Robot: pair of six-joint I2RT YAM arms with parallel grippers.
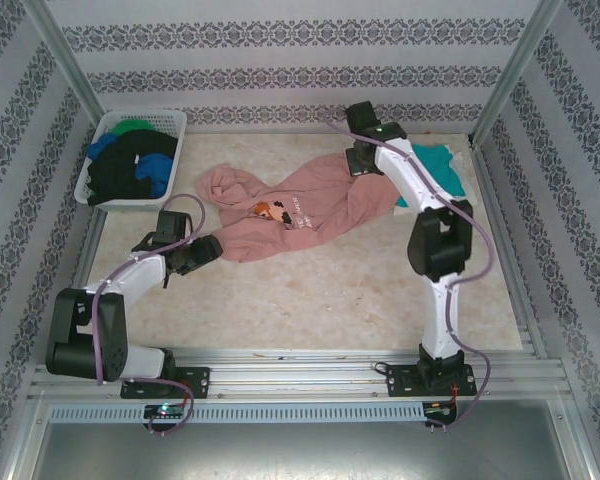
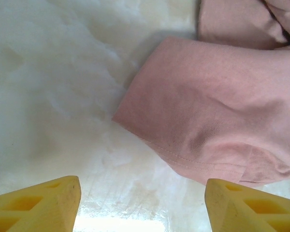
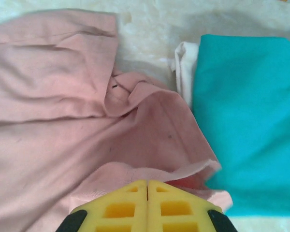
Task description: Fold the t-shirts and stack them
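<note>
A crumpled salmon-pink t-shirt (image 1: 300,215) with a small brown chest print lies mid-table. My right gripper (image 1: 362,165) is at its far right edge, jaws pressed together on a raised fold of the pink hem (image 3: 150,171), right gripper (image 3: 147,182). Beside it lies a folded teal t-shirt (image 1: 438,170), seen in the wrist view as teal cloth (image 3: 246,121). My left gripper (image 1: 208,248) hovers low by the shirt's near left end, open, left gripper (image 2: 142,203), nothing between its fingers; a pink corner (image 2: 217,111) lies just ahead and to the right.
A white slotted basket (image 1: 105,130) at the far left corner holds black (image 1: 130,165), blue (image 1: 158,172) and green (image 1: 135,126) shirts. A strip of white cloth (image 3: 183,63) shows beside the teal shirt. Patterned walls and metal posts enclose the table.
</note>
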